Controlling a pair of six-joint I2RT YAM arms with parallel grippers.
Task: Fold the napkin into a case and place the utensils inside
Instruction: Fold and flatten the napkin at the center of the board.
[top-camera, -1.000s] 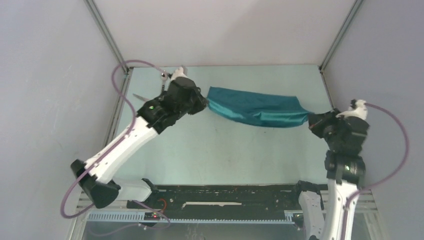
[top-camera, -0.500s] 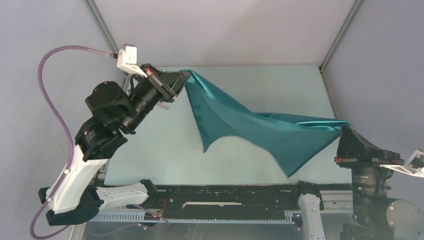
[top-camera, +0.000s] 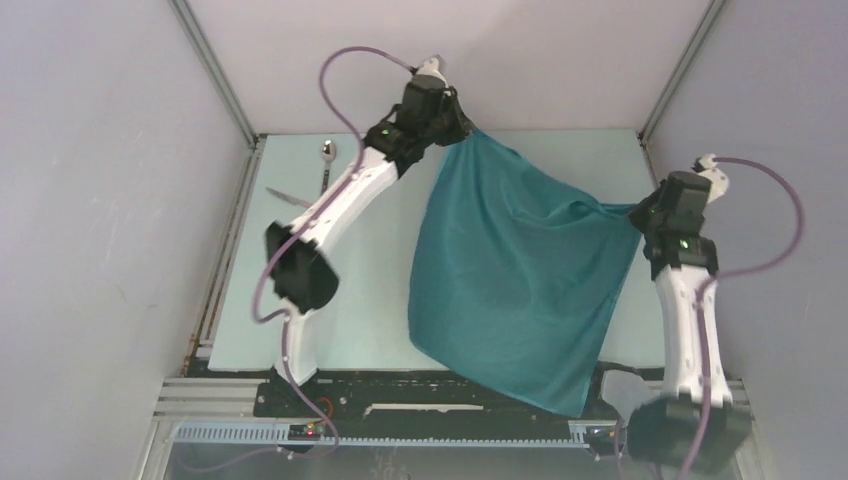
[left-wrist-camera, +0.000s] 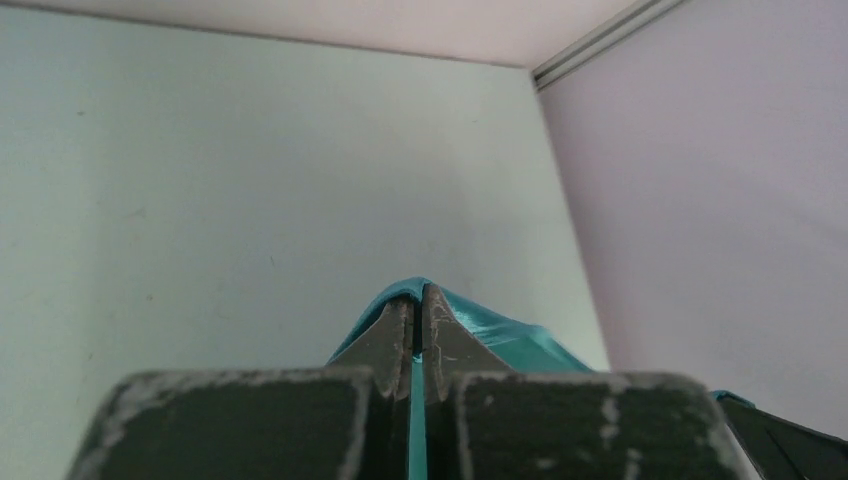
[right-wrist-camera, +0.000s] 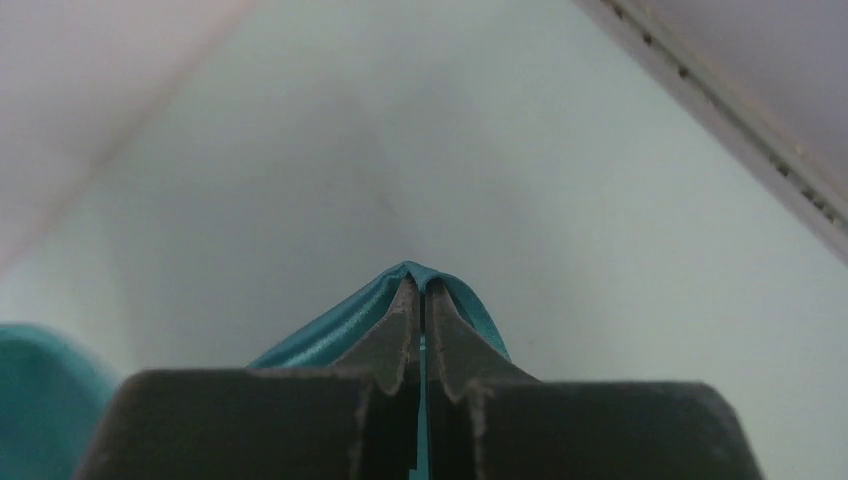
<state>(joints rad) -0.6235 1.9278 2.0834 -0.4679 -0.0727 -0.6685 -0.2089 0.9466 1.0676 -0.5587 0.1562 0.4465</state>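
Since half a second ago the left jaws swung to the far edge and the right jaws came back inward. Each pair is pinched tight on a napkin (top-camera: 515, 280) corner. It hangs spread between them, low corner past the counter (top-camera: 370, 270) near edge. Far-left lie spoon (top-camera: 327, 152) and knife (top-camera: 290, 196).

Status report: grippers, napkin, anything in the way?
Left gripper shut on the napkin, right gripper too. Napkin unfolded, held by two corners. Spoon and knife lie far left, clear.
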